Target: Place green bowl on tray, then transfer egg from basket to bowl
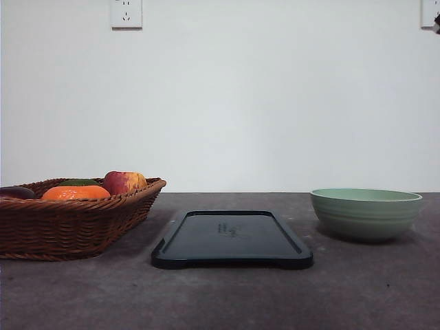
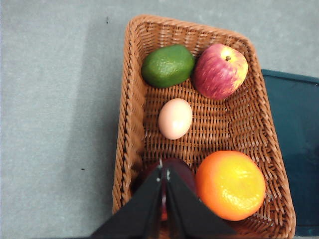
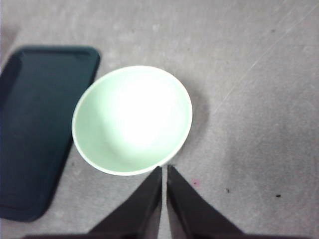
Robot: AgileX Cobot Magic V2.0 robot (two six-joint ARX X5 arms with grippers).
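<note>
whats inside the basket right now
The basket holds an egg, a green avocado-like fruit, an apple, an orange and a dark item partly covered by the left gripper.

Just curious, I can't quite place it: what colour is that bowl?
Pale sage green, glossy; the bowl shows best in the right wrist view, looking down into it.

Both end effectors [image 2: 164, 174] [image 3: 164, 172] closed, empty
</note>
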